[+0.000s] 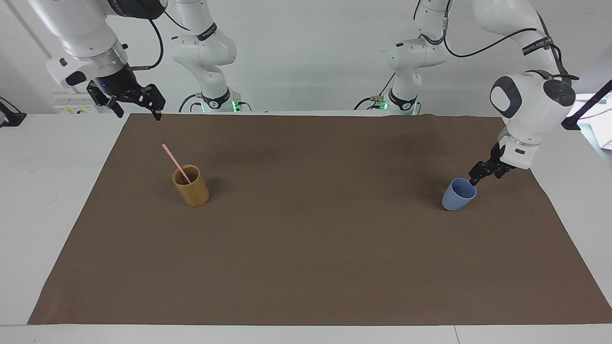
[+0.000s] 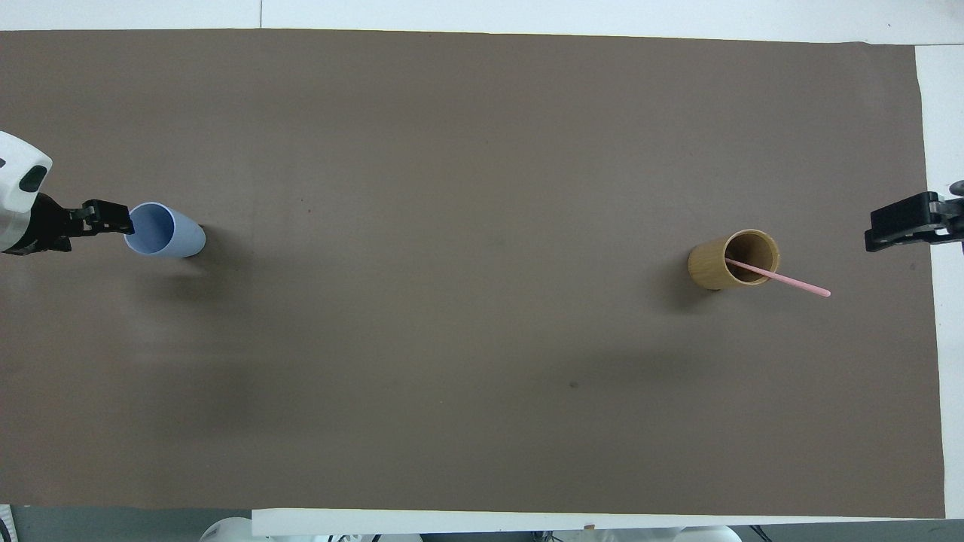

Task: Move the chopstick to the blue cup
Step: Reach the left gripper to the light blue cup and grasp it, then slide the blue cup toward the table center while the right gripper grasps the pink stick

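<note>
One pale pink chopstick [image 1: 173,161] leans in the mustard-tan cup [image 1: 192,191] toward the right arm's end of the table; it also shows in the overhead view [image 2: 794,283], as does that cup [image 2: 708,265]. The light-blue cup [image 1: 456,198] stands upright and empty toward the left arm's end, seen from above too [image 2: 177,237]. My left gripper [image 1: 484,176] is open and low beside the blue cup, one fingertip at its rim; it shows in the overhead view [image 2: 104,218]. My right gripper [image 1: 126,102] [image 2: 900,229] is open and empty, raised over the mat's corner, apart from the tan cup.
A brown mat [image 1: 306,248] covers most of the white table [image 1: 48,191]. The two cups are the only things on it, with a wide stretch of bare mat between them.
</note>
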`<control>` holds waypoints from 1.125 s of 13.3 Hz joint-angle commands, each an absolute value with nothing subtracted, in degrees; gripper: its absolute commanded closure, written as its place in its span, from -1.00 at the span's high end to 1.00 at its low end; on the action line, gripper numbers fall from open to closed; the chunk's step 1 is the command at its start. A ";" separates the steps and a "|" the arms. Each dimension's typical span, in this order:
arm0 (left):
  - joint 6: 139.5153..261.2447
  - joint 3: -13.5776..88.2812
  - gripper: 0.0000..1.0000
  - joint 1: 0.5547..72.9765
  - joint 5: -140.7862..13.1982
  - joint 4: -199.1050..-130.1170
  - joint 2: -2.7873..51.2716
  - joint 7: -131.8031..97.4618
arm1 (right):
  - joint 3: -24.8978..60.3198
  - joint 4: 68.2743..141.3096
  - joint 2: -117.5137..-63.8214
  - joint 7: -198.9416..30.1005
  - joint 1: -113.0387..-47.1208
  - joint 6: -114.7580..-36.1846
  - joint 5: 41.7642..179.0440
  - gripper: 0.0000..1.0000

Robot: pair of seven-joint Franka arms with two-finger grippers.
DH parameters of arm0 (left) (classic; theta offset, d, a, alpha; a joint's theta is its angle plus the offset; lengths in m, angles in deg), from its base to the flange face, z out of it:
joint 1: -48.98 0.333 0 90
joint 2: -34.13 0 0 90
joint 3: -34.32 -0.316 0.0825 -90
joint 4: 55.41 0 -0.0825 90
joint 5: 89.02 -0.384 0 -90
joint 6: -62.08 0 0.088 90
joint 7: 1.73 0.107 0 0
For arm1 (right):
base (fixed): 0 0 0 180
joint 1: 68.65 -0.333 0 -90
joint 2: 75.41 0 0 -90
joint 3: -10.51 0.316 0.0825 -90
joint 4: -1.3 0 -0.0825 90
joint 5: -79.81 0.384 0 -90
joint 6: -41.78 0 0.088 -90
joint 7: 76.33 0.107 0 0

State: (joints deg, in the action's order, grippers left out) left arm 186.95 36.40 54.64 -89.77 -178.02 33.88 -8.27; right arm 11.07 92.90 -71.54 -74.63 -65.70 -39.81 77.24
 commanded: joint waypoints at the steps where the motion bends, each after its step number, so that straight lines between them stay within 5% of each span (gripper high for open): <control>1: 191.62 36.35 -0.54 53.99 -89.28 -181.09 33.26 -9.37 | 12.00 94.03 -70.49 -75.02 -64.35 -39.79 77.88 1.00; 2: 192.59 36.43 -0.96 53.91 -89.37 -181.27 32.64 -9.37 | 12.00 94.12 -70.49 -75.02 -64.35 -39.79 77.88 1.00; 7: 194.45 36.78 -1.00 52.07 -89.11 -179.09 30.09 -11.38 | 12.00 94.12 -70.49 -75.02 -64.35 -39.79 77.88 1.00; 15: 195.77 36.87 -1.00 20.36 -88.75 -174.51 27.55 -48.62 | 12.36 94.12 -70.32 -75.37 -64.52 -35.75 77.88 1.00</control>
